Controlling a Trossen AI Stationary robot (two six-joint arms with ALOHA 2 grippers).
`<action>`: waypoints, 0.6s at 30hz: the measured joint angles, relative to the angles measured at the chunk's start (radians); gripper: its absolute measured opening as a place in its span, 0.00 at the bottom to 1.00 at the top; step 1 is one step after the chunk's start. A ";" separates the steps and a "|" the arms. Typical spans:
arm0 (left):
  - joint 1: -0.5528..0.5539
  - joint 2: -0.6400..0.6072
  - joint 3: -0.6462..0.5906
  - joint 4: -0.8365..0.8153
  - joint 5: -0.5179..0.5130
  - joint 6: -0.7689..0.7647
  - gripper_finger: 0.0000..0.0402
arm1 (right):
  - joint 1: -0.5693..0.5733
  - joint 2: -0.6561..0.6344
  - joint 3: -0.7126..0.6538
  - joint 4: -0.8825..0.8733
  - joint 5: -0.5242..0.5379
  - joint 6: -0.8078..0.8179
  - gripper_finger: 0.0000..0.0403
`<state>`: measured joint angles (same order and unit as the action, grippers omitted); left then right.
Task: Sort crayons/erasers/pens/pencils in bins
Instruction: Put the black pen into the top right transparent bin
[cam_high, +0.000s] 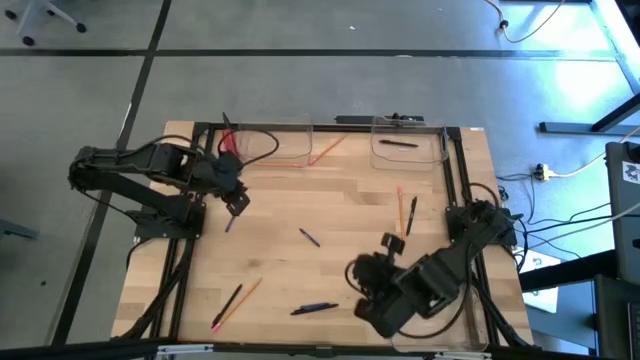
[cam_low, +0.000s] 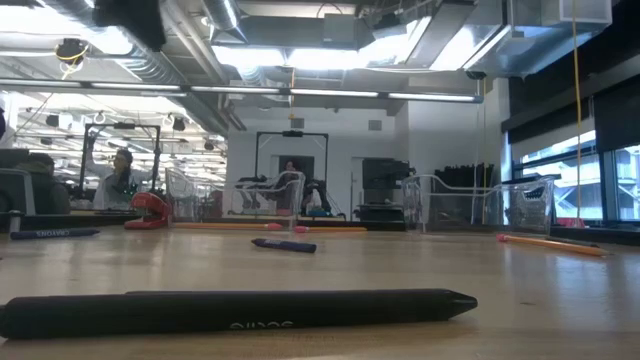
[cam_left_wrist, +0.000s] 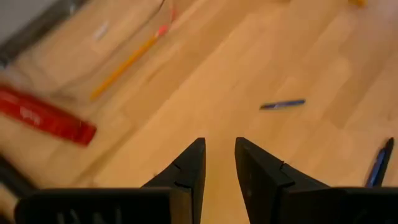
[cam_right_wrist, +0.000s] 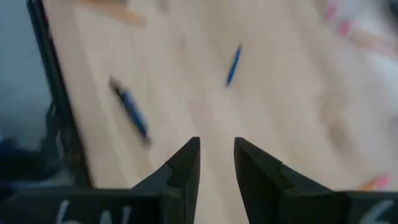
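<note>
Pens and pencils lie flat and scattered on the wooden table (cam_high: 330, 200). A short dark pen (cam_high: 309, 237) lies mid-table, and it also shows in the left wrist view (cam_left_wrist: 283, 104). A dark blue pen (cam_high: 313, 309) lies near the front edge. A pen and a pencil (cam_high: 236, 300) lie side by side at the front left. A pencil (cam_high: 401, 207) and a pen (cam_high: 412, 216) lie at the right. My left gripper (cam_high: 238, 204) hangs open and empty over the table's left part (cam_left_wrist: 220, 155). My right gripper (cam_high: 358, 272) is open and empty at the front right (cam_right_wrist: 216, 155).
Two clear bins stand at the far edge. A flat red bar (cam_left_wrist: 46, 118) and a pencil (cam_left_wrist: 127, 62) lie beside the left one; the right one (cam_high: 438, 150) holds a dark pen (cam_high: 398, 144). A black pen (cam_low: 240, 310) lies close to the low camera.
</note>
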<state>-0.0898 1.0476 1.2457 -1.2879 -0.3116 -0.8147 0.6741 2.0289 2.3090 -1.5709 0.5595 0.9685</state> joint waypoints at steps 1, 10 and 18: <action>0.000 0.000 0.000 -0.020 0.018 -0.019 0.20 | -0.011 0.000 0.025 0.000 0.026 -0.029 0.25; -0.059 0.000 -0.027 -0.048 0.204 -0.171 0.20 | -0.150 -0.116 0.027 0.016 0.102 -0.235 0.25; -0.219 0.000 -0.167 -0.056 0.399 -0.425 0.20 | -0.293 -0.214 0.027 0.072 0.089 -0.408 0.25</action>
<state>-0.3091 1.0478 1.0789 -1.3437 0.0873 -1.2397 0.3812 1.8153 2.3363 -1.4989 0.6484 0.5602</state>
